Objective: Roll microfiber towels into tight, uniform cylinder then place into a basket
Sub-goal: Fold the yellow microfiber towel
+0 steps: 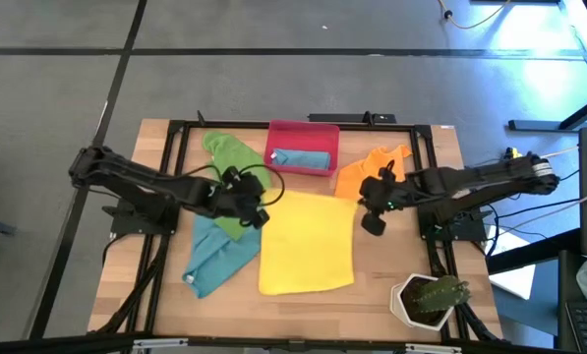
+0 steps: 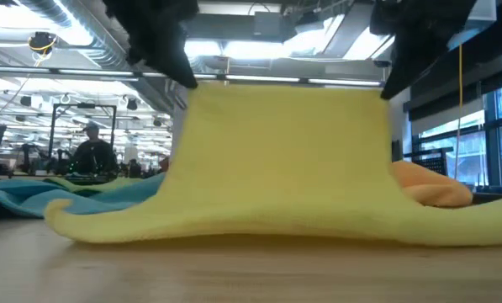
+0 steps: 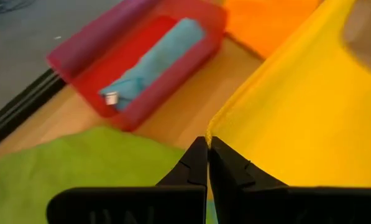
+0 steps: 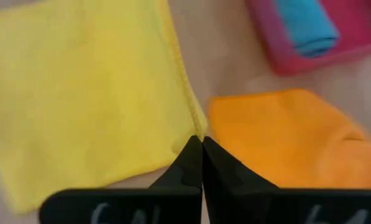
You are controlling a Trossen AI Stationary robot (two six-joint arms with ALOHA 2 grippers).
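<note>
We see soft, matt cloth in the yellow towel (image 1: 308,241), smooth, slightly glossy plastic in the basket (image 1: 304,132), and matt wood in the table (image 1: 391,261).

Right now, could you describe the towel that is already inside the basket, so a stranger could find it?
At the wooden table's far edge sits the red-pink basket. Inside lies the rolled teal-blue towel. Unlike the other towels, it alone is rolled and off the tabletop.
</note>
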